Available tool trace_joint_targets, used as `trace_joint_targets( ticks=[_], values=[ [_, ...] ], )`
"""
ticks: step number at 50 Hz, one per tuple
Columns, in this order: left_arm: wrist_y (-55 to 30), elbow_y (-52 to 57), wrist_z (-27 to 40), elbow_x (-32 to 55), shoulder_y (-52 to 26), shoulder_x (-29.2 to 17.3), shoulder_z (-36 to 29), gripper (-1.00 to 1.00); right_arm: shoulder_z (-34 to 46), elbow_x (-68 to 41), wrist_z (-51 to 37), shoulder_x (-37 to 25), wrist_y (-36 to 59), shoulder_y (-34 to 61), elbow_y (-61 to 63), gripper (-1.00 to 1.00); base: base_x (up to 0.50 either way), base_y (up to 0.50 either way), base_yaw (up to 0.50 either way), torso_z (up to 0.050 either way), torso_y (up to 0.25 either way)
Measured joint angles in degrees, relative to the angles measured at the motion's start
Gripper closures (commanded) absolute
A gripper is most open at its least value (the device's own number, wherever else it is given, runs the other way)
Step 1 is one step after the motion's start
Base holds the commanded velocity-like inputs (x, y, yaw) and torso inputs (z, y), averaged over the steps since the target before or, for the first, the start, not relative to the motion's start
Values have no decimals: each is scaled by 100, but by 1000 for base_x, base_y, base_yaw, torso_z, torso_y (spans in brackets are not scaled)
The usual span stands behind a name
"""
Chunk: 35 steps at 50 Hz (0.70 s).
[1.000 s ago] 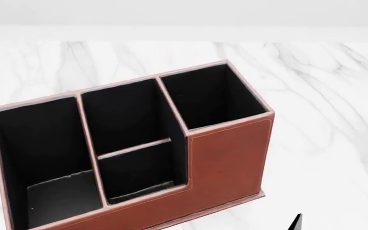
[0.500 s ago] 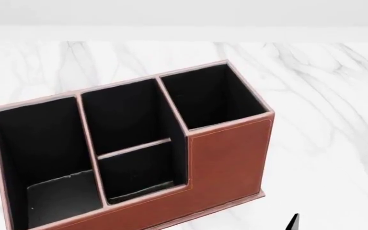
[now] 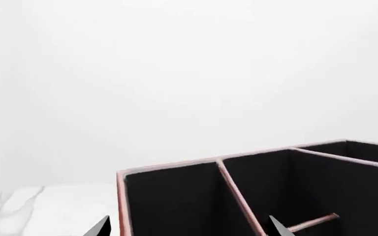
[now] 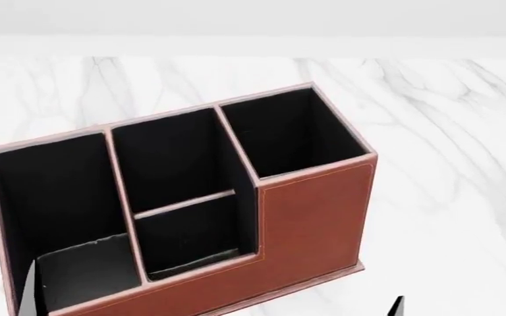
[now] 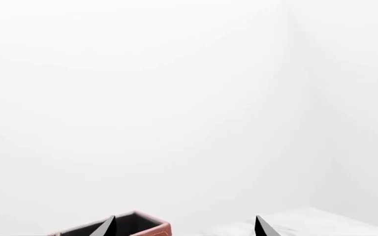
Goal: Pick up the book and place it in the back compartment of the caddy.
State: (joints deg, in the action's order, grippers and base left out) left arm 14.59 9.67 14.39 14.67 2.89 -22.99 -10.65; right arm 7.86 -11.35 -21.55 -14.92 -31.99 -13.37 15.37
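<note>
The caddy [image 4: 310, 217] stands on the marble table, reddish-brown with black lining and a stepped near wall. Its back compartment is the long pocket at the left, with nothing in it. The book is out of view. In the left wrist view my left gripper [image 3: 189, 228] is open with nothing in it, its tips spread before the long pocket [image 3: 169, 201]. One left fingertip [image 4: 26, 293] shows at that pocket's near end. My right gripper [image 5: 186, 228] is open with nothing in it, right of the caddy's corner [image 5: 140, 225]; one right fingertip [image 4: 396, 307] shows.
The near middle pocket, a far middle pocket [image 4: 174, 158] and the tall square pocket [image 4: 288, 125] all hold nothing. White marble table [image 4: 447, 184] spreads right of and behind the caddy. A pale wall lies beyond the table's far edge.
A left fingertip has come into the head view at the bottom left, by the long pocket's near end. The right fingertip has slid slightly left and lower. The caddy has not moved.
</note>
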Motion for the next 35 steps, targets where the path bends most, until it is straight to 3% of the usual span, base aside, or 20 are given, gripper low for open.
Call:
trace_joint_targets(
  ticks=[16, 35],
  values=[
    [-514, -480, -709, 390, -516, -325, -241, -100, 80, 9, 11, -28, -18, 14, -24, -100, 0, 0, 0, 0, 0],
    [-1028, -904, -2020, 930, -1082, -710, -756, -100, 141, -3, 0, -67, -11, 39, -55, -100, 0, 0, 0, 0, 0]
  ],
)
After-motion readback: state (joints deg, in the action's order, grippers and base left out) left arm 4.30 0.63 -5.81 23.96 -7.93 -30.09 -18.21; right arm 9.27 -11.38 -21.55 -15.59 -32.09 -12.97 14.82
